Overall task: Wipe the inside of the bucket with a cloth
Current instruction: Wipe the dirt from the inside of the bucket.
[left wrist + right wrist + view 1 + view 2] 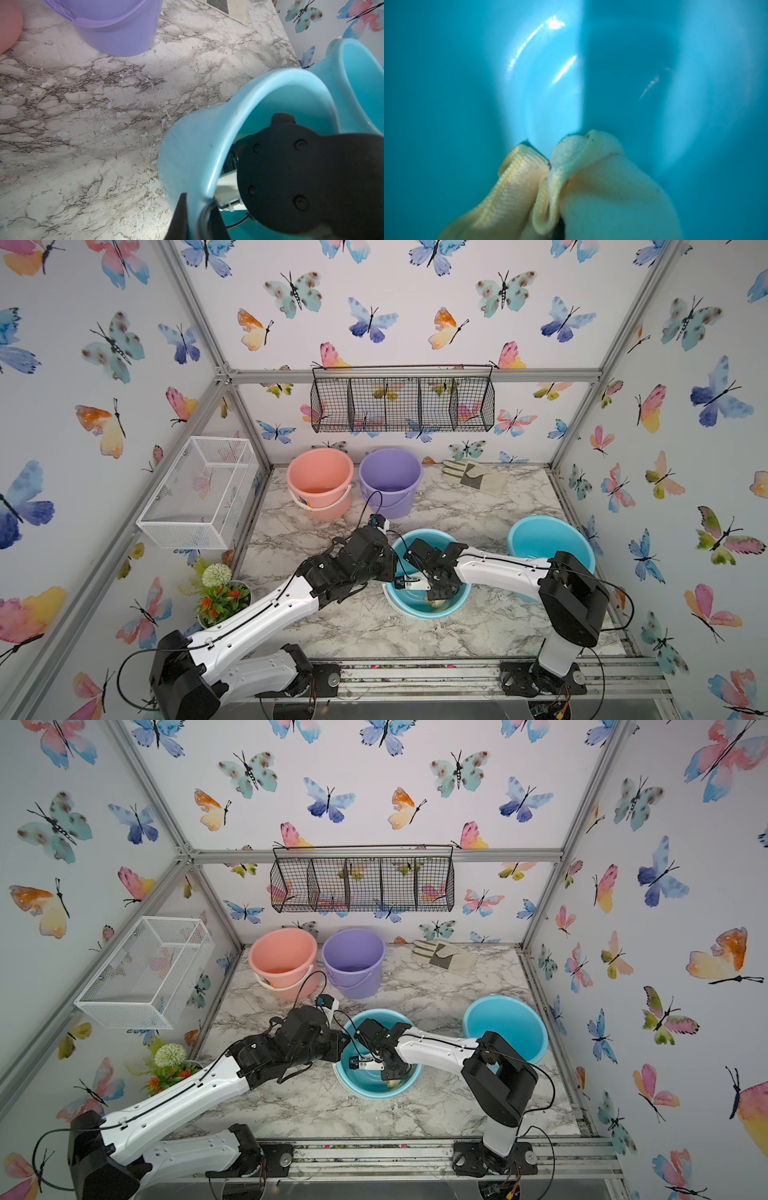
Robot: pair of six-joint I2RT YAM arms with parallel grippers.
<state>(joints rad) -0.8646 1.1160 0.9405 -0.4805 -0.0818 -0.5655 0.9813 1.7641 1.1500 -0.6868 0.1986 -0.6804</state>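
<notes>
Standing here, I can make out nothing legible: no lettering, label, brand, number or sign on any surface in sight.

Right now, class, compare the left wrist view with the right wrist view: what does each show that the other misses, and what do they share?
Left wrist only: the marble table, the purple bucket, and the left gripper clamped on the blue bucket rim. Right wrist only: the pale yellow cloth bunched deep inside. Both: that blue bucket's inner wall.
</notes>
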